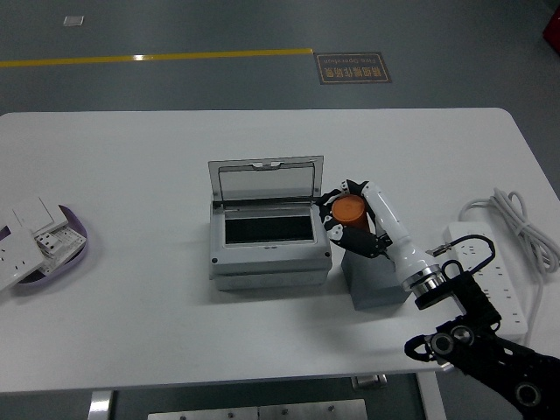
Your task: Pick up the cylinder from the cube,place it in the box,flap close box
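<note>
We see the right hand (pixel 357 219) clamped on the orange cylinder (pixel 349 210) atop the grey cube (pixel 378 282), w/ the box (pixel 269 248) (lid up, ready) at its 9 o'clock.

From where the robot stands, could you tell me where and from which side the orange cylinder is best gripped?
Grip the orange cylinder round its curved side wall, coming from the right: it stands upright on the grey cube, and the open box crowds its left. The right hand already wraps it that way.
</note>
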